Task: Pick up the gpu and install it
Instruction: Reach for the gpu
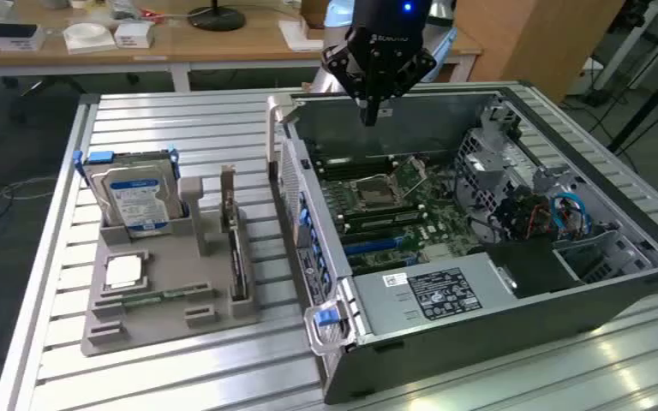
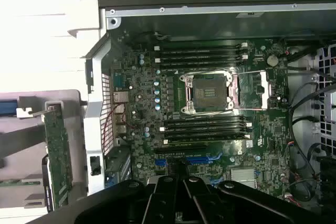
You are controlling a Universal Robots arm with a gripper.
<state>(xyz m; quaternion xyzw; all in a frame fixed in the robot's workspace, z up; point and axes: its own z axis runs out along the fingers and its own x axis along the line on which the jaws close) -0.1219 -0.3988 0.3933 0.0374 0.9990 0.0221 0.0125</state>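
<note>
On the exterior view's left, a grey holder [image 1: 158,330] sits on the slatted table [image 1: 169,111]. A hard drive [image 1: 134,195] stands upright at the holder's far end, and a small pale chip [image 1: 123,272] and a memory stick [image 1: 152,297] lie flat nearer the camera. The gpu [image 1: 236,257] stands on edge in a slot along the holder's right side, with its metal bracket at the far end. Nothing touches it. Just right of the holder is the open case [image 1: 512,330]. Its perforated wall [image 1: 295,184], which carries a clear latch [image 1: 326,330], stands between the gpu and the board [image 1: 403,214]. The gripper [image 1: 369,113] hangs above the board in the case, well apart from the gpu, with its fingers pressed together and nothing held. Below it on the board are the empty processor socket [image 1: 373,195], black memory slots and blue card slots [image 1: 375,248]. A grey power supply [image 1: 438,295] fills the near corner. Farther right, blue cables [image 1: 569,214] loop beside a metal cage [image 1: 495,150]. A wooden desk [image 1: 192,43] with small boxes stands behind the table.
</note>
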